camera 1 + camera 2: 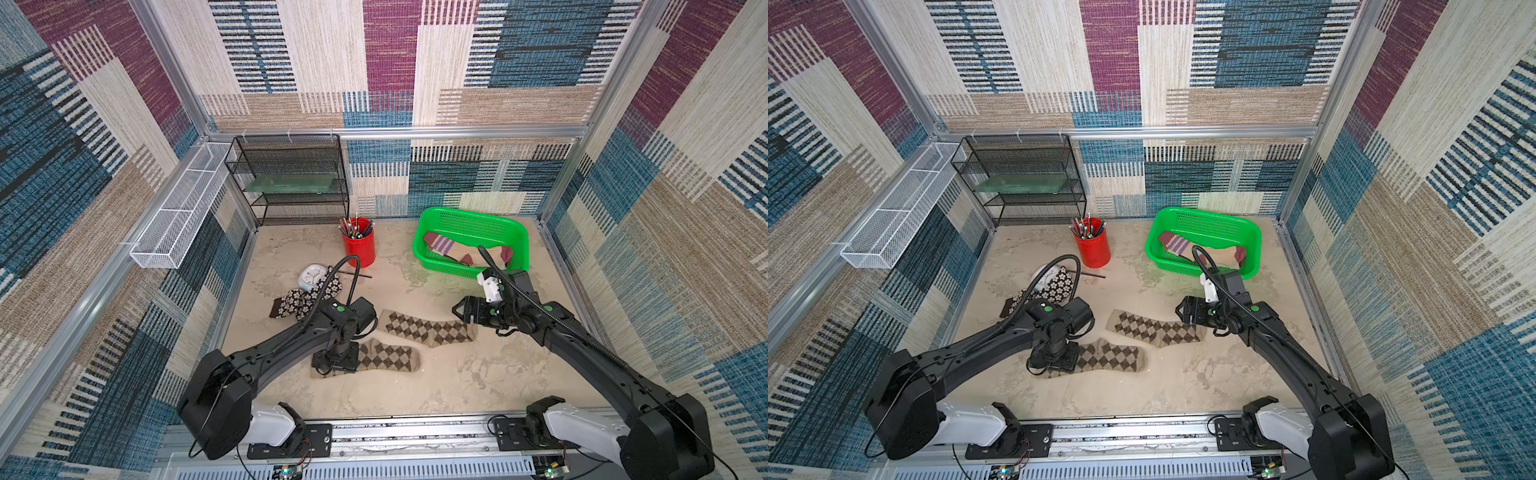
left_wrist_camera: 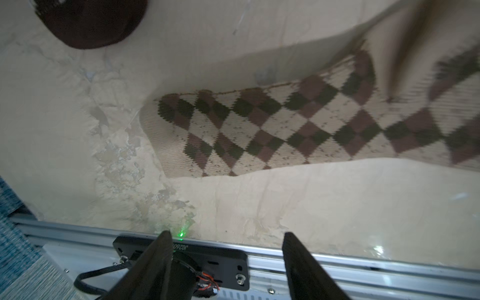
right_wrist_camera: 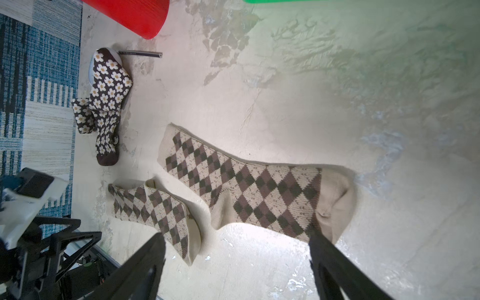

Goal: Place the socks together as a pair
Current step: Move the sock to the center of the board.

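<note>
Two brown-tan argyle socks lie side by side mid-table in both top views, the far one (image 1: pixel 428 328) (image 1: pixel 1154 328) and the near one (image 1: pixel 386 357) (image 1: pixel 1113 357), apart and slightly offset. My left gripper (image 1: pixel 334 361) (image 2: pixel 226 236) points down over the near sock's left end, open and empty; in the left wrist view that sock (image 2: pixel 259 130) lies flat, blurred at one end. Beside the far sock's toe end hovers my right gripper (image 1: pixel 463 309) (image 3: pixel 237 239), open and empty. The right wrist view shows both argyle socks, far (image 3: pixel 259 192) and near (image 3: pixel 155 210).
Dark brown flowered socks (image 1: pixel 299 299) lie bunched at the left against a white clock (image 1: pixel 311 277). Striped beige socks (image 1: pixel 465 249) rest in a green basket (image 1: pixel 428 220) at the back right. A red pen cup (image 1: pixel 358 247), a black mesh shelf (image 1: pixel 291 178) and a white wire tray (image 1: pixel 178 212) stand behind.
</note>
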